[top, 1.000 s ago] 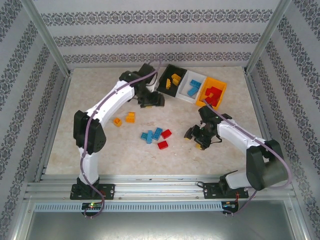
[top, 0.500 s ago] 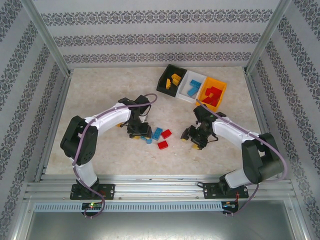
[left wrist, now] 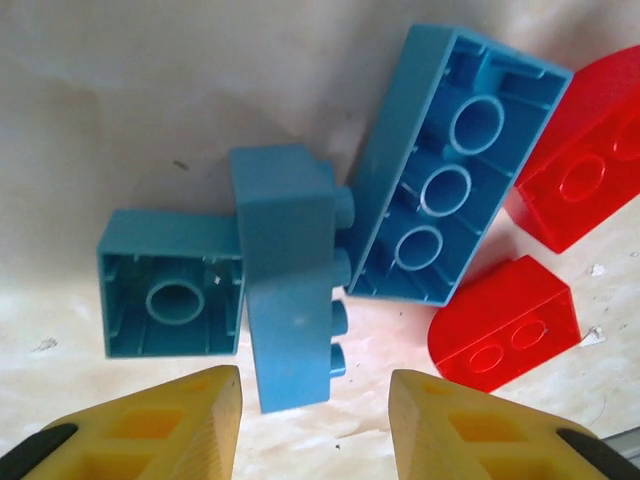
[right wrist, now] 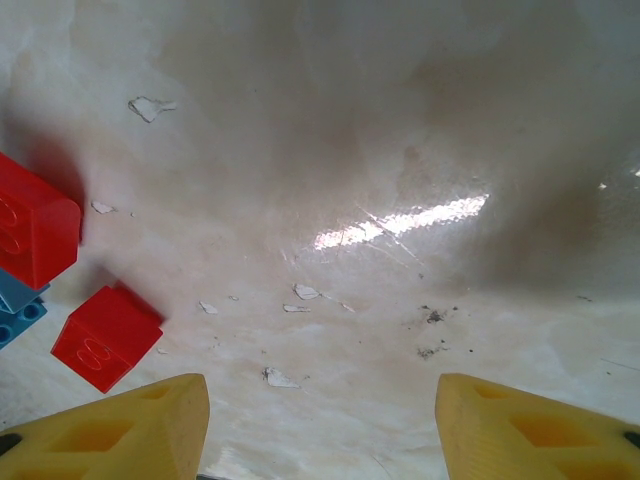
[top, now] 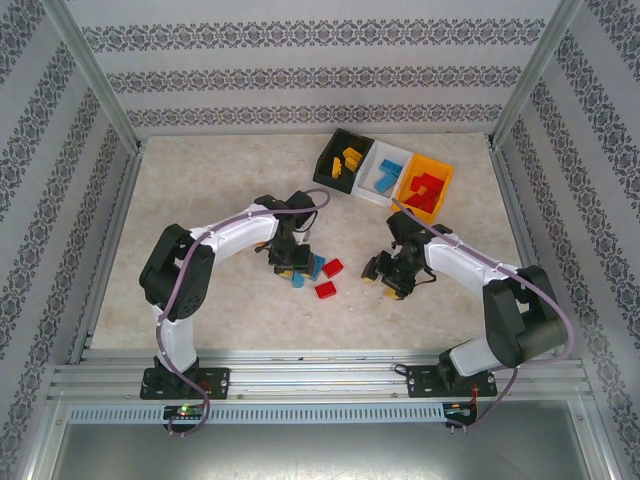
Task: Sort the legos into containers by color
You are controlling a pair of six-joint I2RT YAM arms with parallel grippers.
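Bright, even light; soft shadows beside legos (left wrist: 290, 290), glare streak on table (right wrist: 400, 222) (right wrist), close-ups slightly soft.

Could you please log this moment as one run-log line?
left gripper: open, straddling blue brick | right gripper: open, empty, over table | red bricks: loose

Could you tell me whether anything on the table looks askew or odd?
Three blue legos by the left end effector lie jumbled: the long brick and square brick upside down, the middle brick on its side.
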